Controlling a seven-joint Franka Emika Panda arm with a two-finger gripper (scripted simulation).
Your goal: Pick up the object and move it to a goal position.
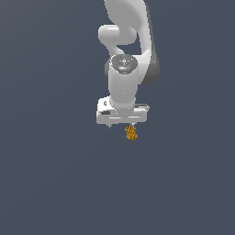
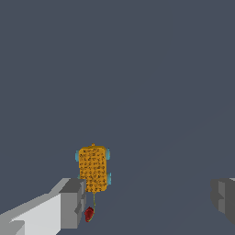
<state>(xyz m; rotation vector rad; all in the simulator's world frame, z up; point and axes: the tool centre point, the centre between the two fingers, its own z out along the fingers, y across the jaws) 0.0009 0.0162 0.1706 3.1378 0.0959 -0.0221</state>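
The object [image 1: 131,133] is a small flat orange block with dark speckles and teal edges, lying on the grey floor. In the exterior view it shows just below the white hand, toward that view's right. My gripper [image 1: 121,124] hangs over it, open, with nothing between the fingers. In the wrist view the object [image 2: 93,168] lies close beside one grey fingertip [image 2: 72,202], while the other fingertip [image 2: 224,198] stands far off across the wide gap of the gripper [image 2: 149,200]. How high the fingers are above the floor cannot be told.
A small dark red shape [image 2: 89,213] sits by the block's near end, joined to it by a thin yellowish line. Plain grey floor surrounds everything. The white arm [image 1: 124,55] rises above the hand.
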